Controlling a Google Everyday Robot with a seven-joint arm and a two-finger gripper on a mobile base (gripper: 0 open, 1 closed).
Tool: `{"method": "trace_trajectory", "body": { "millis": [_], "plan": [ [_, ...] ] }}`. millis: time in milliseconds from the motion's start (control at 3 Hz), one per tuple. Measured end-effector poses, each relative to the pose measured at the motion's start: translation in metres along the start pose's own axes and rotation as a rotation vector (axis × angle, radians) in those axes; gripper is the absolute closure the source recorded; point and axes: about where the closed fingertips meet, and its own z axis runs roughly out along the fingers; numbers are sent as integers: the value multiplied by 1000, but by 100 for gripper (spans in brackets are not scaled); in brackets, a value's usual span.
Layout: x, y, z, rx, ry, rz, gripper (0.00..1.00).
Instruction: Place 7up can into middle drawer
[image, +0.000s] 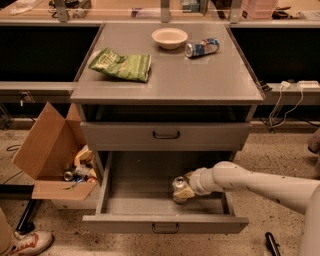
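Note:
The middle drawer (130, 207) is pulled wide open below the closed handled drawer (166, 135). The 7up can (179, 185), silvery with a silver top, stands upright low inside the open drawer, right of its middle. My gripper (183, 192) reaches in from the right on a white arm and is shut on the can, at or just above the drawer floor.
On the cabinet top lie a green chip bag (121, 65), a white bowl (170, 37) and a blue-and-silver can (202, 47) on its side. An open cardboard box (47, 150) with trash stands left of the cabinet. A shoe (27, 242) is at the bottom left.

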Motion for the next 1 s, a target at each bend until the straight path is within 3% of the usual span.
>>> {"method": "trace_trajectory", "body": {
  "millis": [333, 1000],
  "plan": [
    [10, -3, 9, 3, -14, 3, 85],
    [9, -3, 9, 3, -14, 3, 39]
  ]
}}
